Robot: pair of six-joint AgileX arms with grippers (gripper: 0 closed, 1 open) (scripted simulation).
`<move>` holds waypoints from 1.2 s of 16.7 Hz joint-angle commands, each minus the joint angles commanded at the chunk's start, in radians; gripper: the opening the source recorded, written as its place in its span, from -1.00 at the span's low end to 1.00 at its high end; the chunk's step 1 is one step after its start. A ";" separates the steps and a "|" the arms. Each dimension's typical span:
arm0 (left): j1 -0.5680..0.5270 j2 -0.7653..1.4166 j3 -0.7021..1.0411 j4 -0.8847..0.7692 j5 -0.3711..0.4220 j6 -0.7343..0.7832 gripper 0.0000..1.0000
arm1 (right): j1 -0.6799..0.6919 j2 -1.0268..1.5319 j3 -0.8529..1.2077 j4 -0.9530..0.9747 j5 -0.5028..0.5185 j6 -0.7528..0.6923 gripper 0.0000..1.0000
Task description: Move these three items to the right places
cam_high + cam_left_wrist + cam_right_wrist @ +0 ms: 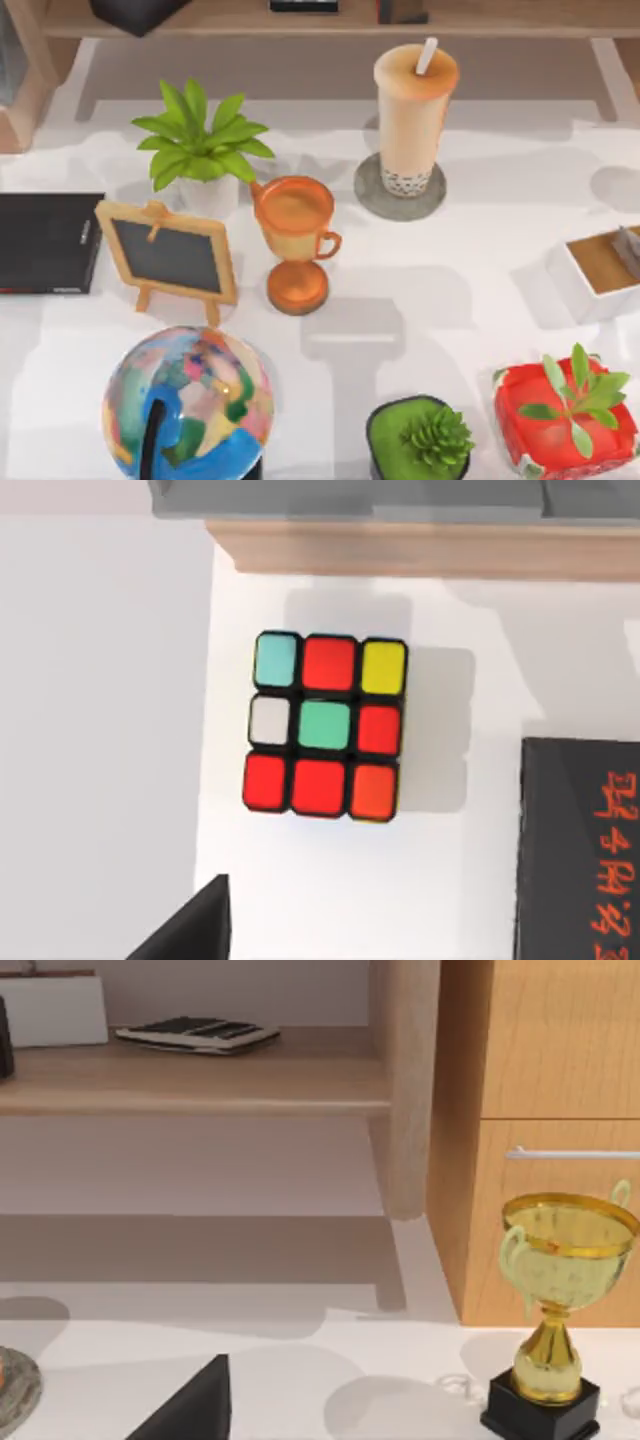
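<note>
A tall tan bubble-tea cup (412, 110) with a white straw and dark pearls stands upright on the round grey coaster (372, 196) at the back of the table, right of the middle. A flat black book (45, 243) lies at the table's left edge. In the left wrist view a colourful puzzle cube (325, 725) rests on the white table beside that black book (580, 850), which bears red lettering. A dark part of my left gripper (190, 930) shows above the table near the cube. A dark part of my right gripper (190, 1410) shows near the coaster's rim (15, 1390).
An orange trophy cup (293, 240), a small chalkboard (170, 255) and a leafy plant (200, 145) crowd the middle. A globe (185, 400), green pot (420, 440) and red pot (565, 415) line the front. A white box (600, 270) sits right. A gold trophy (555, 1320) stands by a wooden cabinet (540, 1110).
</note>
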 joint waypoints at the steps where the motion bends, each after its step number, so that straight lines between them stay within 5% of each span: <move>1: 0.014 0.091 0.097 -0.055 0.002 0.017 1.00 | 0.000 0.000 0.000 0.000 0.000 0.000 1.00; 10: 0.080 0.675 0.728 -0.397 0.014 0.130 1.00 | 0.000 0.000 0.000 0.000 0.000 0.000 1.00; 20: 0.073 0.742 0.805 -0.432 0.016 0.144 1.00 | 0.000 0.000 0.000 0.000 0.000 0.000 1.00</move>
